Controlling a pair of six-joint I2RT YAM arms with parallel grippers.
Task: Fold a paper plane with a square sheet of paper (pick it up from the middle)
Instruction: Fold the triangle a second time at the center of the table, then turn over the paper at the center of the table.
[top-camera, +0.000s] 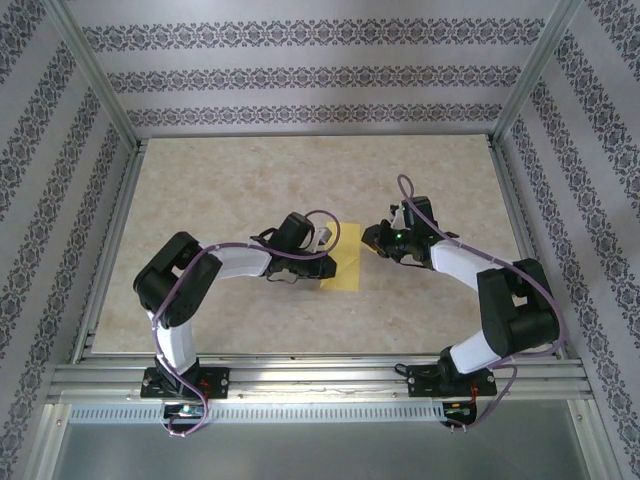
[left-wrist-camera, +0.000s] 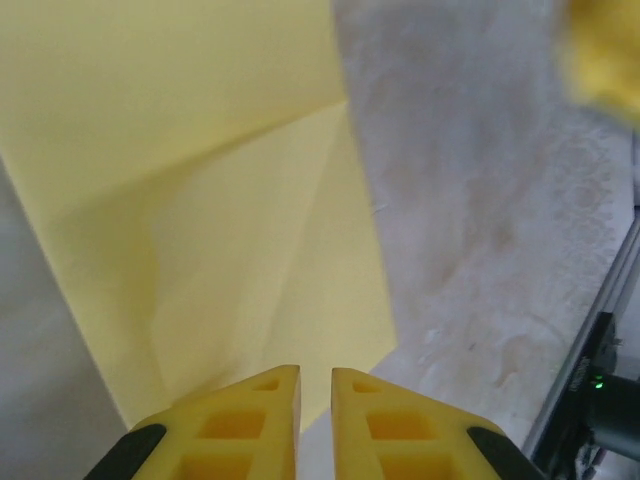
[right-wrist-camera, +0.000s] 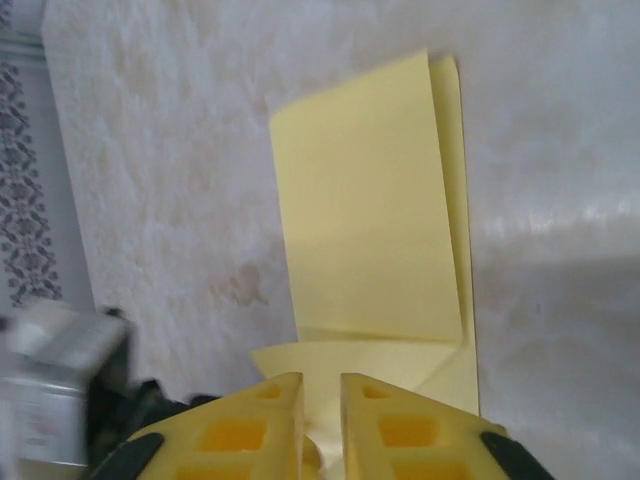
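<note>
The square sheet of paper (top-camera: 346, 262) is yellow and lies folded on the table's middle, between the two grippers. In the left wrist view the sheet (left-wrist-camera: 200, 200) shows diagonal creases, and my left gripper (left-wrist-camera: 315, 375) hovers at its near corner, jaws a narrow gap apart. In the right wrist view the sheet (right-wrist-camera: 370, 220) is a doubled rectangle with a turned-in flap. That flap lies beyond the narrow gap of my right gripper (right-wrist-camera: 322, 382). From above, the left gripper (top-camera: 330, 248) is at the sheet's left edge and the right gripper (top-camera: 371, 241) at its right. The paper plane is still unfinished.
Marbled beige tabletop (top-camera: 230, 190) is fenced by aluminium rails (top-camera: 310, 380) and patterned walls (top-camera: 300, 75). The right arm's body (left-wrist-camera: 605, 400) sits at the left wrist view's lower right. The left arm's wrist (right-wrist-camera: 60, 385) is blurred at the right wrist view's lower left.
</note>
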